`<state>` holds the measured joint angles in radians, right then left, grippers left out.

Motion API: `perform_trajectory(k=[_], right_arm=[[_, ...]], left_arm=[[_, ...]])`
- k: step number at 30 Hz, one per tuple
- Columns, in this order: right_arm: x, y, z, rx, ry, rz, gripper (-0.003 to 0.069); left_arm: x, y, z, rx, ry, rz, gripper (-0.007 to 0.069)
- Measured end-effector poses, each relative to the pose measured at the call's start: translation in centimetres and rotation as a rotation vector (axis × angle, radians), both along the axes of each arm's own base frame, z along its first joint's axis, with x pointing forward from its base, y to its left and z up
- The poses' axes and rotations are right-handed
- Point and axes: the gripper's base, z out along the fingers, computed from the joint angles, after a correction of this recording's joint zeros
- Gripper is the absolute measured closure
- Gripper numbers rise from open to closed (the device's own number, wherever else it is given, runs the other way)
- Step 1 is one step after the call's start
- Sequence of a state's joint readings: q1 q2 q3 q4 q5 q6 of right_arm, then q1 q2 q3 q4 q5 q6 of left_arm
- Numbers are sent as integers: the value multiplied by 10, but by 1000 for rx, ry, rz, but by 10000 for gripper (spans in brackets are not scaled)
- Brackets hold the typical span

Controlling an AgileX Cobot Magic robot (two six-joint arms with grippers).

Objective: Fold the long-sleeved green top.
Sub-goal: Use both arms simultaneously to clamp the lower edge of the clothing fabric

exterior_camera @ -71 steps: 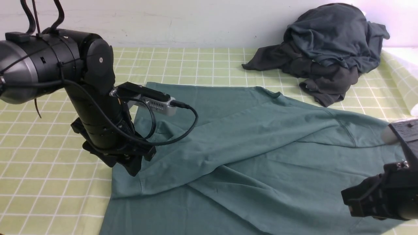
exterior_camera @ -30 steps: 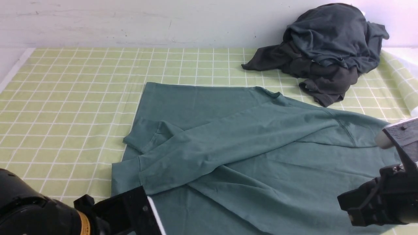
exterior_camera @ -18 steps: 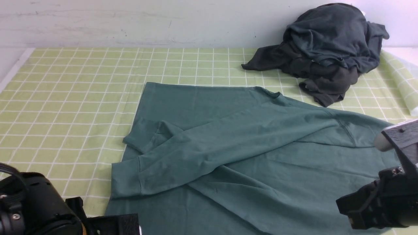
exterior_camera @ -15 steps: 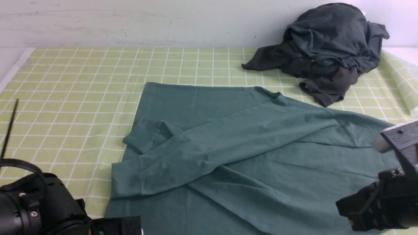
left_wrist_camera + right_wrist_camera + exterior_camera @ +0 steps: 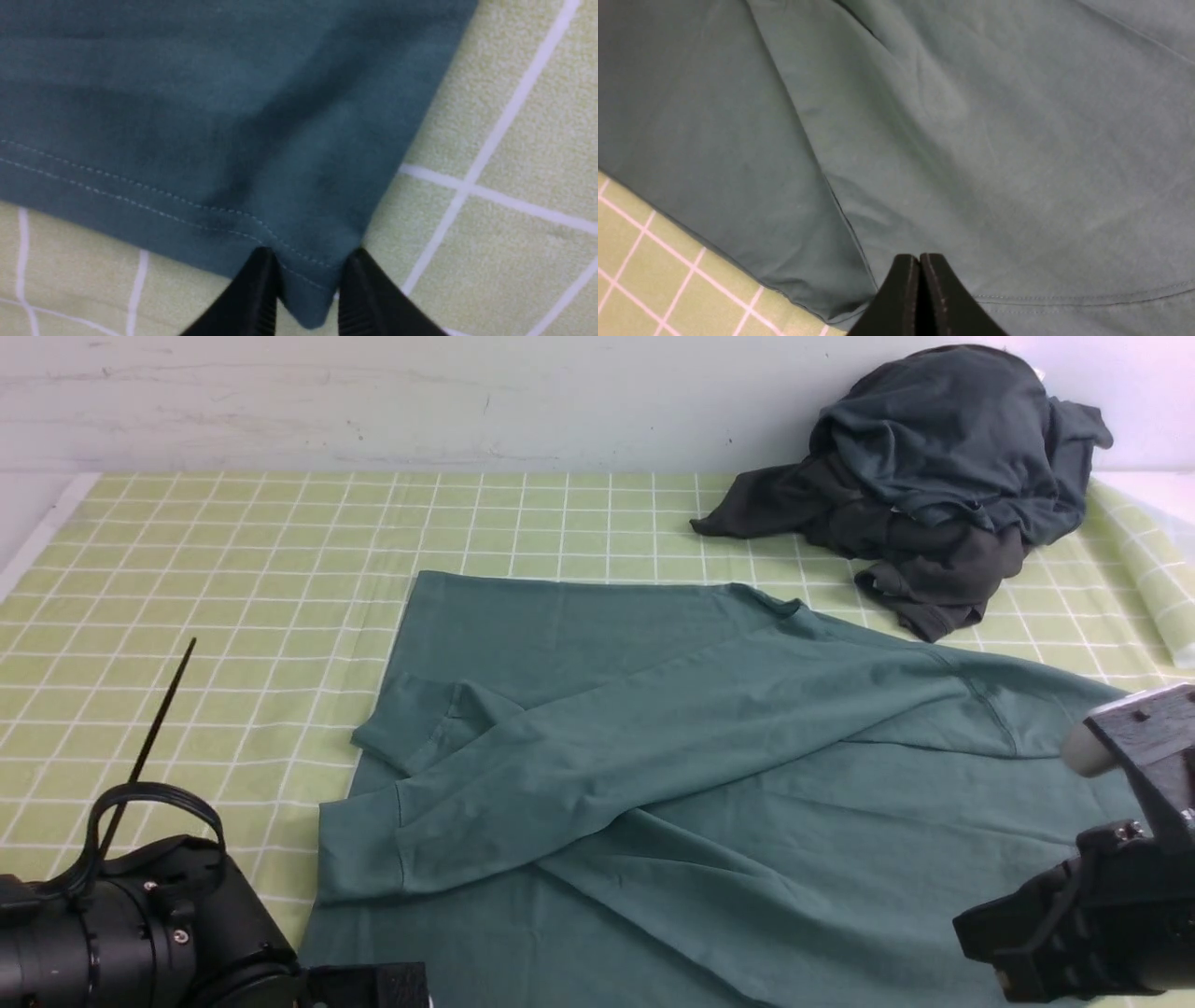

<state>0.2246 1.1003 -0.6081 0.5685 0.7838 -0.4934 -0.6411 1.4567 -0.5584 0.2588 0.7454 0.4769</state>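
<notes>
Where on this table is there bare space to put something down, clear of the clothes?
Widest free patch: the checked cloth on the left, bordered by the wall, the green top's left edge and the left arm. A narrower strip runs between the top's far edge and the wall, ending at the dark clothes pile. Right and near sides are crowded.

Green top point(image 5: 747, 821) spread on checked desk point(image 5: 233, 569), sleeve point(image 5: 653, 737) folded across body toward left edge. Dark clothes pile point(image 5: 943, 476) far right, by wall. Left arm point(image 5: 121, 933) near-left corner; right arm point(image 5: 1092, 924) near-right, over top.
</notes>
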Motion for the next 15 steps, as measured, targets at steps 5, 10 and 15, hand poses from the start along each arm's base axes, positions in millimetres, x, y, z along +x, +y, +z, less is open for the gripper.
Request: perform_trajectory(k=[5,10,15], right_arm=[[0,0,0,1,-4,8,675],[-3,1,6,-35,-63,117,675],[-10,0,16,-139,-210,329,675]], left_arm=[[1,-5,6,-62,-5,56,609],[4,-10,34,-169,-82,221,625],[4,-6,55,-229,-177,370,625]])
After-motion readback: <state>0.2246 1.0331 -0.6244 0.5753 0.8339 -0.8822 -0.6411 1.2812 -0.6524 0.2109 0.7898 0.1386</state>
